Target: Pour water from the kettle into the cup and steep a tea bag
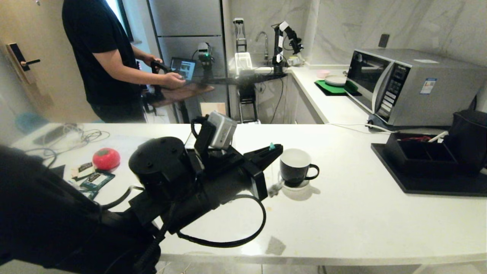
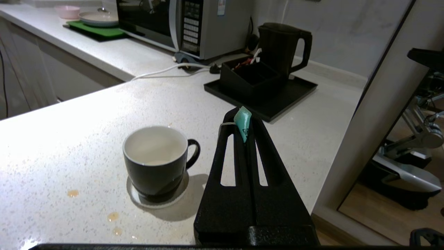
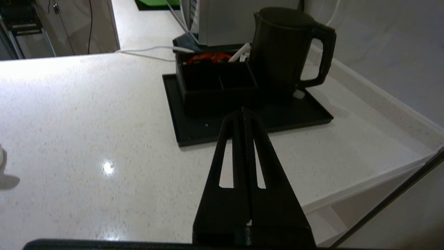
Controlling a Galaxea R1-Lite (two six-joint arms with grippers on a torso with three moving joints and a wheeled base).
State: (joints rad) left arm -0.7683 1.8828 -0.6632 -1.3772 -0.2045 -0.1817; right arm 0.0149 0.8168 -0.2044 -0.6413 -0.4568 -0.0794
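The black cup (image 1: 295,165) (image 2: 156,159), white inside, stands on a pale coaster mid-counter. My left gripper (image 1: 279,147) (image 2: 244,119) hovers just left of it, shut on a teal tag (image 2: 242,123) with a white string. A small pale tea bag (image 1: 274,189) lies or hangs beside the coaster below that gripper; I cannot tell which. The matte black kettle (image 1: 470,137) (image 2: 282,48) (image 3: 284,48) stands on a black tray (image 3: 256,128) at the far right. My right gripper (image 3: 243,111) is shut and empty, above the counter short of the tray; it is outside the head view.
A black compartment box (image 1: 418,154) (image 3: 216,81) sits on the tray to the left of the kettle. A microwave (image 1: 411,85) stands behind. Teal sachets (image 1: 95,179) and a red round object (image 1: 106,158) lie at the left. A person (image 1: 102,57) stands beyond the counter. Small drops (image 2: 73,193) mark the counter.
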